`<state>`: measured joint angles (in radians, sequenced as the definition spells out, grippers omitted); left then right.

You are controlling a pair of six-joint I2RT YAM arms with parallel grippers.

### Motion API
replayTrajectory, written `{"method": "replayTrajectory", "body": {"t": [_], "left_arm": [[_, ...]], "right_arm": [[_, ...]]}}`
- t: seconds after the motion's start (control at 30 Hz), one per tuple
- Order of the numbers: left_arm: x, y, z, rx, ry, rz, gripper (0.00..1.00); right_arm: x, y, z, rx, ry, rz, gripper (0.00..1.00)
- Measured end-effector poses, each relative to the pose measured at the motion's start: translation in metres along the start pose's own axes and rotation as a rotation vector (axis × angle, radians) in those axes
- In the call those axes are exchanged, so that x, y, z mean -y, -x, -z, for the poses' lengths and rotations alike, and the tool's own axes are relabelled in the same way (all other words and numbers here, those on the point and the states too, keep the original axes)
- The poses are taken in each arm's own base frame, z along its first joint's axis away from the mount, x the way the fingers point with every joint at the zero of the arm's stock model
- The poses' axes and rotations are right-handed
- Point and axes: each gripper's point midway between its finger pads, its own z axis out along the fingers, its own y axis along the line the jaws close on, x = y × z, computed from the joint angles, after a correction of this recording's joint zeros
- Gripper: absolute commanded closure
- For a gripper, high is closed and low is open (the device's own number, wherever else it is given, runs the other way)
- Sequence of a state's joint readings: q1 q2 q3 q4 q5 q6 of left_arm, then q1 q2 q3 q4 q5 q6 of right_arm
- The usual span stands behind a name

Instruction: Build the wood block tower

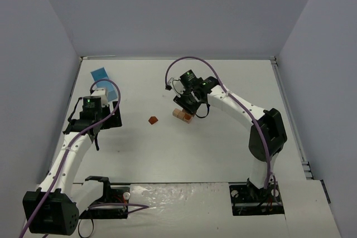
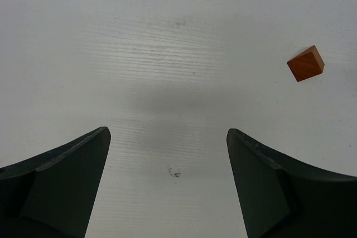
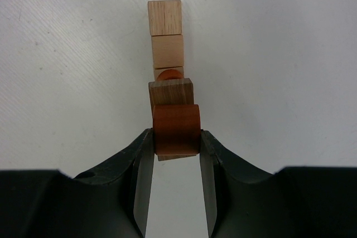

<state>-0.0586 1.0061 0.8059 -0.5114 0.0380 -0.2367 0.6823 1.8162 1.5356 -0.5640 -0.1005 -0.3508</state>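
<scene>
My right gripper (image 3: pixel 175 139) is clamped on a reddish-brown block (image 3: pixel 176 128) right at the wood block tower (image 3: pixel 166 34) mid-table (left gripper (image 2: pixel 167 149) gapes wide, empty), and I fear an off-centre release would topple that narrow stack.

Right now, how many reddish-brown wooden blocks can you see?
3. One loose block lies alone on the table; a rounded block is gripped in the right claw; a third block peeks out, mostly hidden, among the tan blocks beyond it. More may be hidden.
</scene>
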Motion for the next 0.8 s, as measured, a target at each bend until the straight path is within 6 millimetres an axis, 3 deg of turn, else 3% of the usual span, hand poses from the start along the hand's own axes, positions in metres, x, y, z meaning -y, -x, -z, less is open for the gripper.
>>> {"method": "replayTrajectory", "body": {"t": [0.17,0.8], "left_arm": [[0.0,0.0,0.0,0.0,0.0,0.0,0.17],[0.0012,-0.0002,0.0001,-0.001,-0.007,0.0,0.17]], "right_arm": [[-0.0001,-0.0002,-0.0025,-0.005,0.002,0.0,0.86],[0.0,-0.0001,-0.0025,-0.004,0.002,-0.001,0.64]]}}
